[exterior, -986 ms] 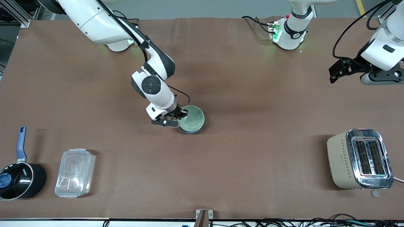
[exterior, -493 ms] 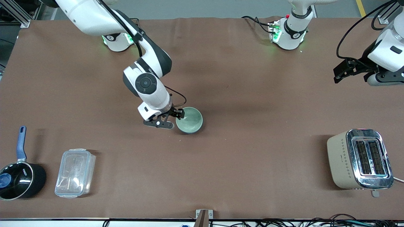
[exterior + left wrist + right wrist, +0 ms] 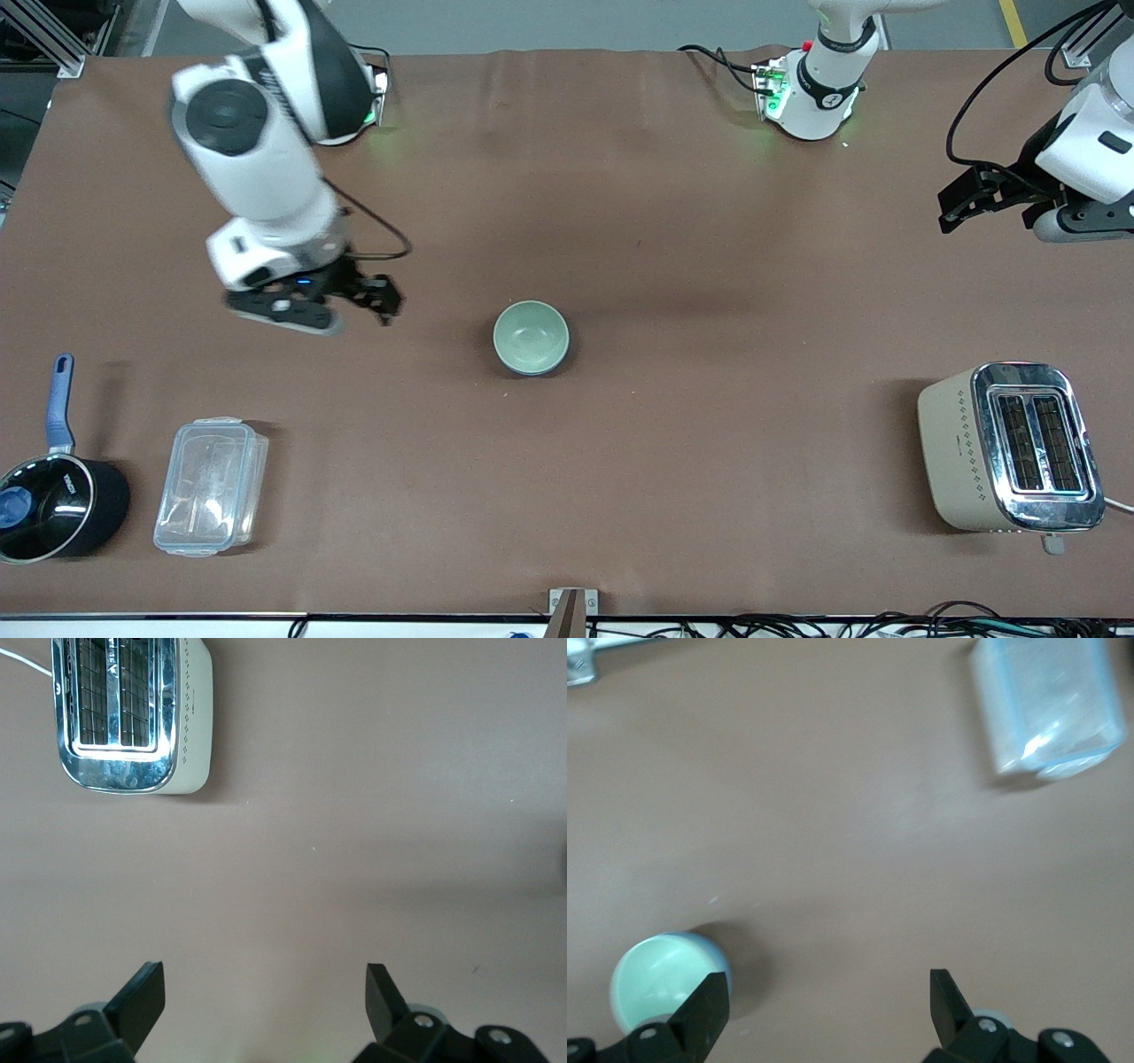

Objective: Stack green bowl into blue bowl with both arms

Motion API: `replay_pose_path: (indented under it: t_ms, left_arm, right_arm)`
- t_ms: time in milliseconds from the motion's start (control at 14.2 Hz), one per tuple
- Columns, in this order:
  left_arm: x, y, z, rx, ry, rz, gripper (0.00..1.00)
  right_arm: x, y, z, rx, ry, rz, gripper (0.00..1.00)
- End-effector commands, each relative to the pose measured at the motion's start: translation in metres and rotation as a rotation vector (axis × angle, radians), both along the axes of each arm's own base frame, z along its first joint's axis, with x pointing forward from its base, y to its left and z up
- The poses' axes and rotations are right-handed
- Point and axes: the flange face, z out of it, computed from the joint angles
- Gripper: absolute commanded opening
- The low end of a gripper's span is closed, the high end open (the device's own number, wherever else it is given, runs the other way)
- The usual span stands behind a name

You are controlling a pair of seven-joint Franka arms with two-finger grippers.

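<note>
Brown surface [image 3: 673,443] spreads bare around the green bowl [image 3: 531,337], nested mouth-up in the blue bowl [image 3: 534,369], only its rim showing, well clear of the right tool [image 3: 372,299], fingers apart above bare surface, and the waiting left tool [image 3: 961,197], fingers likewise apart.

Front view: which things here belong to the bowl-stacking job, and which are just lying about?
Job:
- green bowl, nested in the blue bowl, mid-table
- right gripper, open, empty, over bare table
- left gripper, open, waiting over bare table

Lying about:
- toaster
- clear container
- black saucepan
</note>
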Motion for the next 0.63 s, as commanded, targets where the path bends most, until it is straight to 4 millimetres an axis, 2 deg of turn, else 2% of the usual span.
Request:
replay_pose_path:
  t_ms: [0, 211, 282, 352, 493, 563]
  left_arm:
    - [-0.006, -0.005, 0.003, -0.018, 0.007, -0.014, 1.00]
    - [-0.006, -0.009, 0.002, -0.018, 0.008, -0.017, 1.00]
    - [-0.006, -0.009, 0.002, -0.018, 0.008, -0.017, 1.00]
    - [-0.006, -0.009, 0.002, -0.018, 0.008, -0.018, 1.00]
    - [-0.006, -0.008, 0.003, -0.015, 0.007, -0.026, 1.00]
    - [-0.006, -0.008, 0.004, -0.015, 0.005, -0.029, 1.00]
  right_arm:
    - [0.002, -0.070, 0.020, -0.046, -0.001, 0.027, 1.00]
    - [-0.002, -0.131, 0.055, 0.015, -0.017, -0.064, 1.00]
    - [-0.003, -0.143, 0.064, 0.019, 0.010, -0.064, 1.00]
    - [-0.006, -0.163, 0.087, 0.048, 0.039, -0.063, 1.00]
    - [-0.014, -0.191, 0.120, 0.047, 0.082, 0.071, 1.00]
    - [-0.016, -0.199, 0.127, 0.040, 0.090, 0.124, 1.00]
